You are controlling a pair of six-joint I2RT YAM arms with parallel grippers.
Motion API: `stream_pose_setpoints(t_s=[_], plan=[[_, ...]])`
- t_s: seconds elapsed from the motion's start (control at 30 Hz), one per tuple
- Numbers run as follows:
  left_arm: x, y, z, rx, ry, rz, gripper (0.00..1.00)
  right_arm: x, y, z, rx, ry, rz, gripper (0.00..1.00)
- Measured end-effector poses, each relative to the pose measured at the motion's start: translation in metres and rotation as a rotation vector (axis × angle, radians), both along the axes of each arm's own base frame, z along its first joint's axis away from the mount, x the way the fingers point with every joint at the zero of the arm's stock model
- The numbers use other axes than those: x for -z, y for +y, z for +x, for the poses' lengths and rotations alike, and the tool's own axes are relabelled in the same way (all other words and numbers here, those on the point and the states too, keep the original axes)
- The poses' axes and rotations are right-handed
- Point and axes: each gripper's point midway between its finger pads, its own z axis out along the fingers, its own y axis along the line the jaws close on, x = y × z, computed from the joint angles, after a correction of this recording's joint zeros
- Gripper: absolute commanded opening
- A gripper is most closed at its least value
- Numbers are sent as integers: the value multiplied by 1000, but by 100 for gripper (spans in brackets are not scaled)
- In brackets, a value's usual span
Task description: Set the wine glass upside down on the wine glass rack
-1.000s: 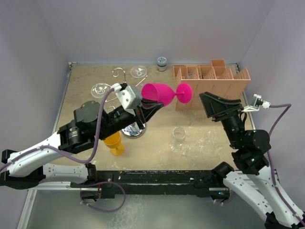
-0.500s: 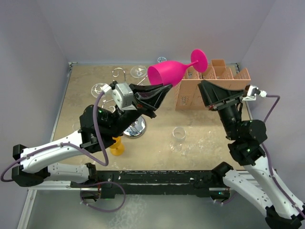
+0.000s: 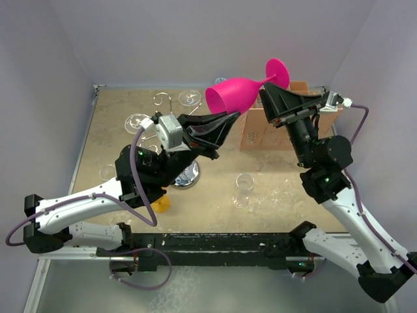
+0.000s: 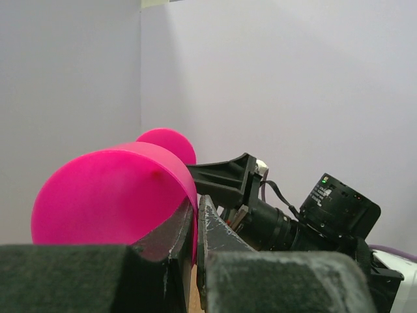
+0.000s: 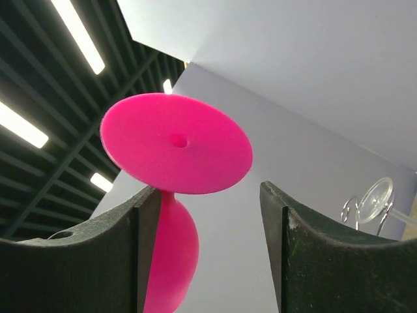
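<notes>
Left fingers (image 3: 215, 124) are pinching the wine glass (image 3: 236, 93) by its bowl wall, stem pointing straight at the right arm. Right fingers (image 3: 283, 101) are sitting spread, the foot lying just beyond their tips.

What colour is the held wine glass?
Wine glass is hot pink, clearest in top external view.

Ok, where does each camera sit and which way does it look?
Top: above and behind, looking down at the table; left arm and right arm show.
Left wrist: looks along the left tool, shut on the pink wine glass.
Right wrist: looks up past the open right tool at that glass's foot.
All share the glass.
</notes>
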Motion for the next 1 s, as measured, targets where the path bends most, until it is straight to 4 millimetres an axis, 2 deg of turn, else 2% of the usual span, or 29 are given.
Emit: stream_pose_setpoints(t_s=[0.1,0.27,0.47,0.73,0.8,0.9,0.93,1.0], plan=[[3,-2,1,1,1,7,0,1,3,6,0,11,2,59],[6,-5,0,5,1,14,0,-14,2,4,0,-20,28,50],[4,-4,0,8,-6,3,0,-23,4,3,-15,-60,43,30],[10,-7,1,8,-2,16,0,-32,15,-4,-75,-131,45,24],[11,-7,1,7,-2,16,0,-34,15,-5,-79,-146,52,17],[17,-9,2,6,4,30,0,-38,14,-6,-87,-165,76,1],[20,-10,2,4,7,35,0,-40,14,-7,-85,-173,80,0],[22,-10,3,1,13,41,9,-42,13,-8,-80,-186,82,0]])
